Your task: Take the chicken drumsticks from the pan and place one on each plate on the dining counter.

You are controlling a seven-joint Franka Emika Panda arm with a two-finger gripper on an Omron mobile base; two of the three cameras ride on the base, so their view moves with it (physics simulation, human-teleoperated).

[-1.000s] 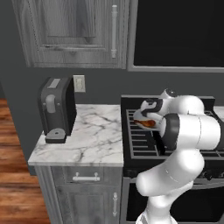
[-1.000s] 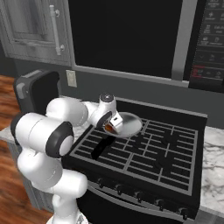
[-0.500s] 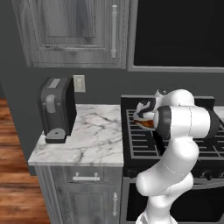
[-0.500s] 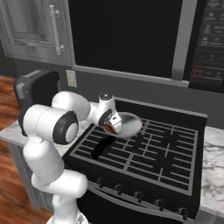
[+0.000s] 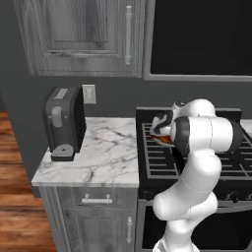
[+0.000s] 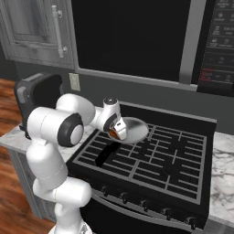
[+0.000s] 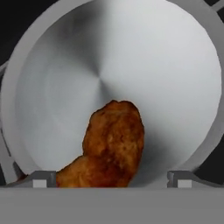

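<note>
Tool (image 7: 109, 178) wide open, empty, fingertips either side of drumstick (image 7: 111, 146) in pan (image 7: 175, 78).

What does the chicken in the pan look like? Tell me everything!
The chicken is a lumpy, golden-brown piece with a crispy-looking, darker reddish crust. Its fat rounded end points toward the pan's middle and it narrows toward the lower left of the hand view. It lies flat on the shiny grey pan on the stove. The open claw hangs right over it, one tip on each side, not squeezing it yet.
</note>
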